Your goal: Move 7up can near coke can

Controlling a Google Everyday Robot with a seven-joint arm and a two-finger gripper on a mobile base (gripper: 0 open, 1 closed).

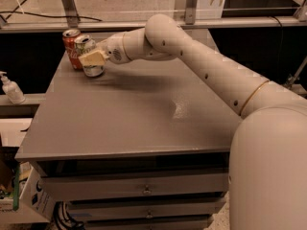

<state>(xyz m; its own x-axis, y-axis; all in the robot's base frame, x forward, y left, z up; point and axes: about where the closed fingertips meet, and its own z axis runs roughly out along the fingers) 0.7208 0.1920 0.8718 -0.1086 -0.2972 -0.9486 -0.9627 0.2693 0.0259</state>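
Observation:
The coke can [71, 51] is red with a silver top and stands upright at the far left corner of the grey table [134, 114]. The 7up can [91, 68], pale green and silver, stands right beside it on its right, touching or nearly touching. My gripper [93, 57] reaches in from the right and is opening around the 7up can, with a pale fingertip [92, 59] across the can's front. The can's bottom is at the table's surface; I cannot tell whether it rests on it.
A white pump bottle [10, 87] stands on a lower ledge left of the table. Metal frame posts [68, 6] rise behind the table's far edge. Drawers [144, 188] sit under the table's front. My arm [216, 75] spans the table's right side.

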